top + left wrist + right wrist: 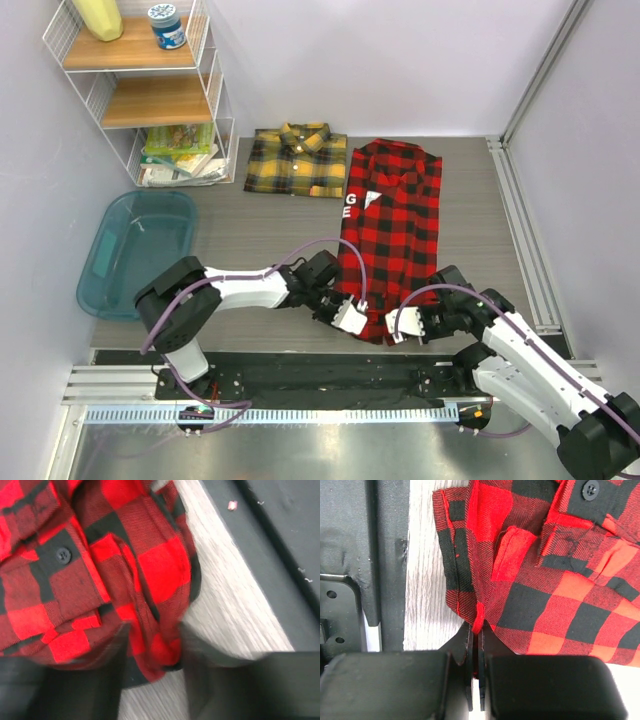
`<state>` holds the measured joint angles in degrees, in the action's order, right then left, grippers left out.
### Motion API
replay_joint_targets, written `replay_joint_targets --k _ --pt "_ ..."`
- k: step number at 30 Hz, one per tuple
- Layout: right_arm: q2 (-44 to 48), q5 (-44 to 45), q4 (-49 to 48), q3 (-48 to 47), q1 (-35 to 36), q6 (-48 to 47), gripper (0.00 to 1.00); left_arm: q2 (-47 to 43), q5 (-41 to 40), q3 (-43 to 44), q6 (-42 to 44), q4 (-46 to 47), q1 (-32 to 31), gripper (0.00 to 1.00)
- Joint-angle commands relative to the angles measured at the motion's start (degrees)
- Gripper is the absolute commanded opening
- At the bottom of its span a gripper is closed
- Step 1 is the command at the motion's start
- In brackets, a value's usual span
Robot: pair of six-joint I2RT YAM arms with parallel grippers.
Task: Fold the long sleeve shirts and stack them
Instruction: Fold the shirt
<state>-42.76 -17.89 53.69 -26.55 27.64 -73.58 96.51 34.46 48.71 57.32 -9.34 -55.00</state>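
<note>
In the top view we find the left hand [350, 318] and right hand [398, 328] at the near hem of the red-and-black shirt [395, 230], which lies lengthwise on the surface [250, 240]. The folded yellow-and-black shirt [297, 160] sits beside its collar. In the left wrist view we see the fingers parted, with the hem bunched between them. In the right wrist view the fingers are clamped on the hem.

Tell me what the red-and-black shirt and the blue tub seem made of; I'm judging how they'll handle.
The red-and-black shirt is soft woven cloth, likely cotton flannel, with a matte finish. The wrist views show fine diagonal twill ribs and limp folds. The blue tub is probably moulded plastic, translucent and slightly glossy, with pale highlights on its rounded walls.
</note>
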Motion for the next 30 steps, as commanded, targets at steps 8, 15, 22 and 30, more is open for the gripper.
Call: replay_joint_targets --k 8,15,22,30 --pt "4.5 -2.1 8.8 -5.2 0.1 -2.3 0.01 -9.1 2.0 -2.1 1.8 -9.6 -3.6 0.00" --pt "7.7 -0.8 11.3 -7.2 0.1 0.5 0.01 -13.0 1.3 -0.9 -1.8 -12.3 -1.9 0.00" --pt "3.6 1.5 5.5 -9.8 0.0 5.8 0.01 -9.9 1.7 5.7 -4.4 -12.9 1.7 0.00" --pt "-2.1 2.2 1.9 -12.8 -0.8 8.5 0.01 -6.1 2.8 11.0 -6.9 -13.7 5.2 0.00"
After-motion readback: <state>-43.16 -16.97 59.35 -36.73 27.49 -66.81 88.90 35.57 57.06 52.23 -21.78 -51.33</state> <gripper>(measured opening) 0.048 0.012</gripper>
